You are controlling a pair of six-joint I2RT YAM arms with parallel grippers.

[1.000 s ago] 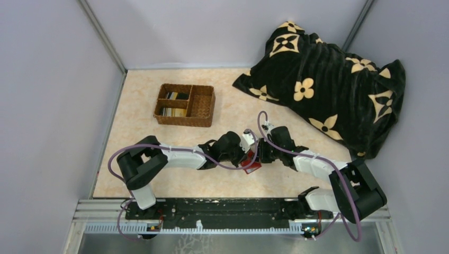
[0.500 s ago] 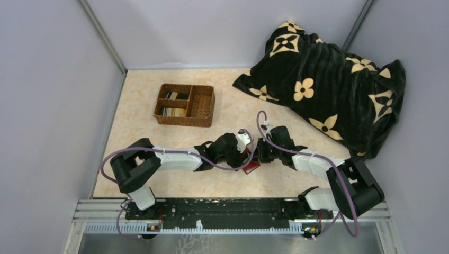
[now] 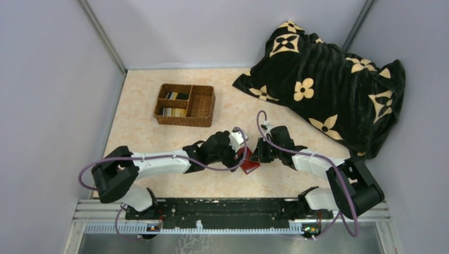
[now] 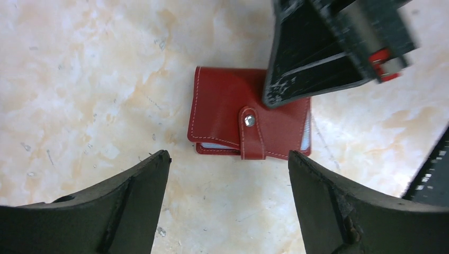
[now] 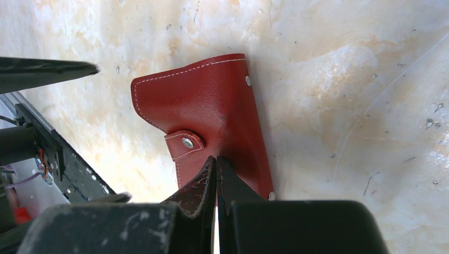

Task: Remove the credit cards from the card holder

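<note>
1. Black left gripper (image 4: 229,156) gapes wide, empty, over the red card holder (image 4: 222,114).
2. Right gripper (image 5: 216,160) is closed, tips on the snapped holder.
3. Holder lies on the marbled beige tabletop (image 3: 143,135).
4. Farther left, a wicker basket (image 3: 182,121) holds credit cards (image 3: 175,96).
5. Flowered black blanket (image 3: 328,79) fills the far right corner.
6. Grey walls (image 3: 53,79) surround.

1. A brown wicker basket (image 3: 182,122), divided into compartments, is set at the far left of the table (image 3: 143,140).
2. A dark blanket (image 3: 323,79), patterned with cream flowers, is heaped at the far right, well apart from the basket.
</note>
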